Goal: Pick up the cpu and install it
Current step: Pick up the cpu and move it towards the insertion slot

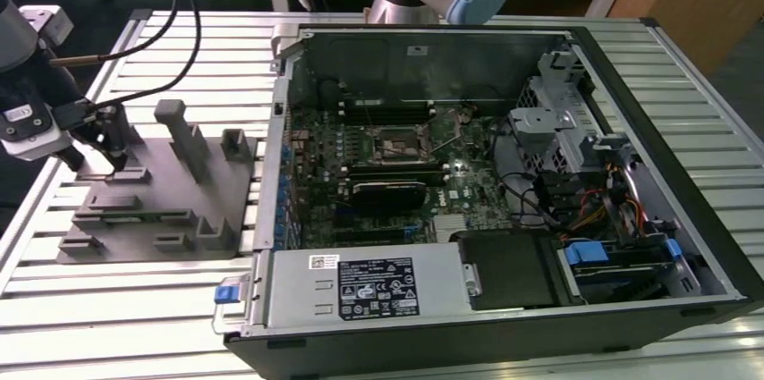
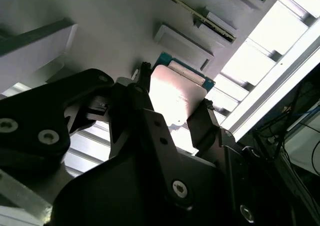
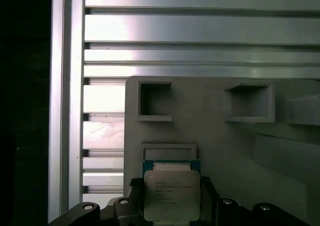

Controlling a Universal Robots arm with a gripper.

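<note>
Claw: the claw (image 1: 98, 164) is hanging over the grey fixture block (image 1: 167, 210), which is lying near the desk (image 1: 120, 308) edge on the exterior view's left, and it is pointing down at the block's far end.

Claw state: its 2 black fingers (image 2: 150, 116) are pressing on 2 opposite edges of the cpu (image 3: 171, 195), so the claw is closed and gripping the chip.

Cpu position: the chip is sitting squarely between the fingers, directly under the wrist. Its silver top is facing up and a thin green rim is showing along 1 free edge in the first wrist view.

Seat: a shallow narrow frame in the block is showing just beside that free edge. The cpu may be hovering a little above the block or resting on it; I cannot tell which.

Axis: the chip is looking nearly square, with no long side to speak of, and its 2 free edges are running along the line between the fingers.

Bearing: the open computer case (image 1: 418, 54) is lying on the desk toward the exterior view's right. The black-framed socket (image 1: 395, 141) is sitting mid-board inside it, well apart from the claw and beyond the case's near wall.

Stage: judging from these views, the pick-up is in hand, and the install is not yet done.
</note>
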